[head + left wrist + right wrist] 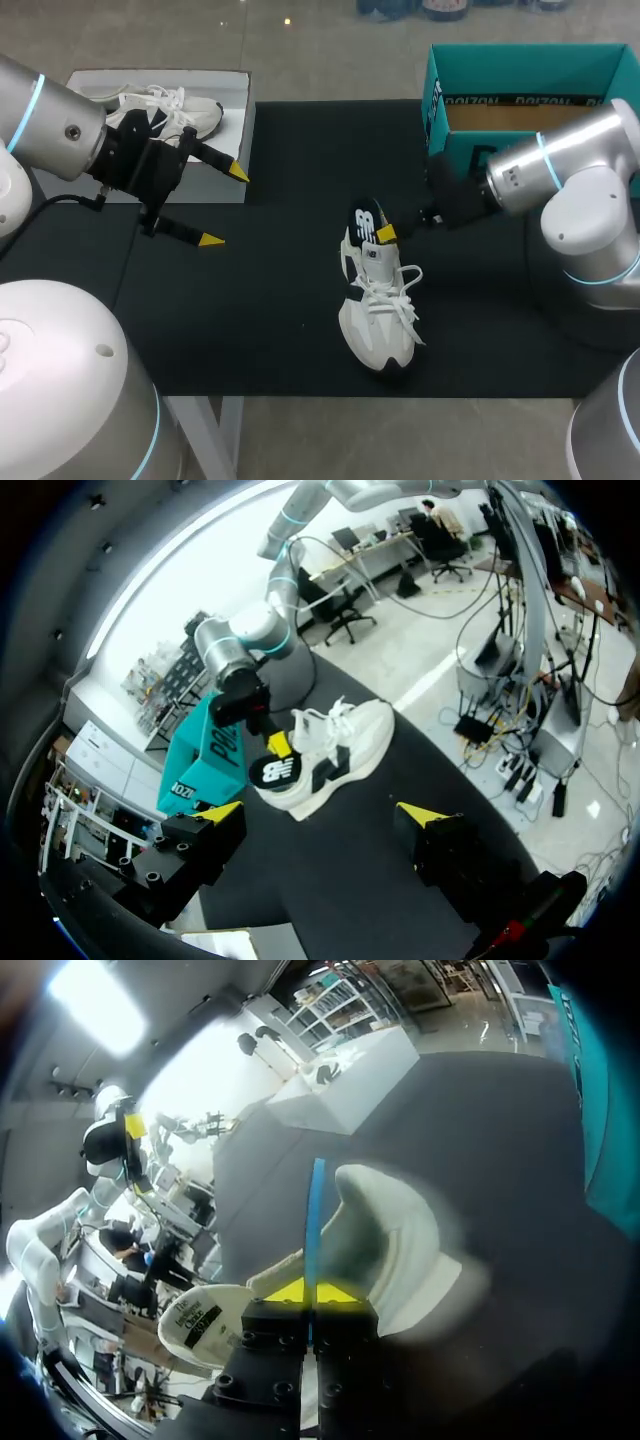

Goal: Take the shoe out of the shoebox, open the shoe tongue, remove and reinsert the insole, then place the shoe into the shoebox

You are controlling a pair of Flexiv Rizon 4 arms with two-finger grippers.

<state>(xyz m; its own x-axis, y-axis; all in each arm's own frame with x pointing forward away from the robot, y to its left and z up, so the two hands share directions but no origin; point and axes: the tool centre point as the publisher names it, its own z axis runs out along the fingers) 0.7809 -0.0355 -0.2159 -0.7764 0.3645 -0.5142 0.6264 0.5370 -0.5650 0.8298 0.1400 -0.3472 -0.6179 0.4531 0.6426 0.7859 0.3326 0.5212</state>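
Note:
A white sneaker (377, 305) with black trim stands on the black mat (260, 300), toe toward the front edge. From its heel opening sticks up the black insole (365, 224), with a blue edge (316, 1222) in the right wrist view. My right gripper (386, 233) (311, 1293) is at the heel, shut on that insole. My left gripper (225, 206) (323, 815) hangs open and empty over the mat's left part, well apart from the sneaker (335, 752). The teal shoebox (530, 58) stands open at the back right.
A white box (232, 150) at the back left holds a second white sneaker (170, 112), just behind my left gripper. My right arm (570, 175) crosses in front of the teal box.

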